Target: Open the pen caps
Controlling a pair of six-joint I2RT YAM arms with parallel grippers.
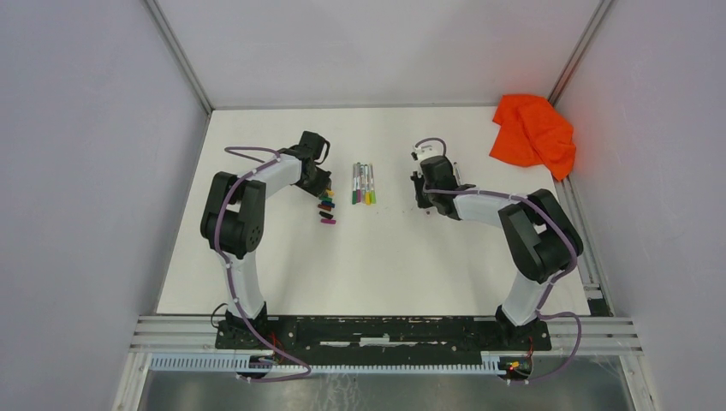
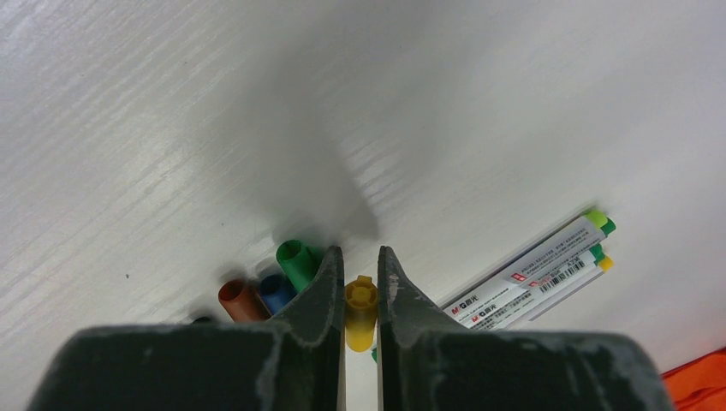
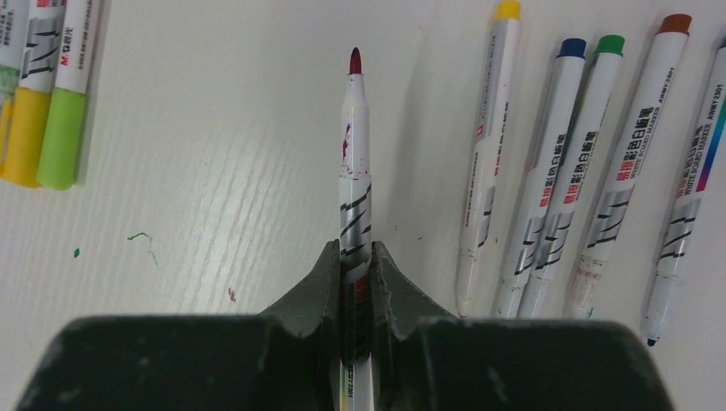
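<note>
Yellow plastic is showing between the fingers of the left gripper (image 2: 360, 267), whose jaws are pressing nearly together on a stubby yellow cap (image 2: 360, 310) and pinching it from both sides, low over the white table (image 1: 282, 257). Just beside that gripper's finger, loose caps (image 2: 291, 261) in green, blue and reddish brown are lying bunched together on the table, and the overhead camera is showing them as a small cluster right at the gripper's tip. Further right, around the middle of the table, several capped pens (image 1: 363, 182) are lying side by side, their yellow and green caps pointing toward the near edge. Right of them, the right gripper (image 3: 354, 253) is clamping a red-tipped pen (image 3: 354, 145) by its barrel, jaws narrow and touching both sides, the bare tip sticking out well past the fingertips. Just beyond it, uncapped pens (image 3: 541, 171) are lying in a row on the table, with yellow, blue, green and orange ends. At the far right corner, a crumpled orange cloth (image 1: 532, 128) is lying well apart from everything else.
</note>
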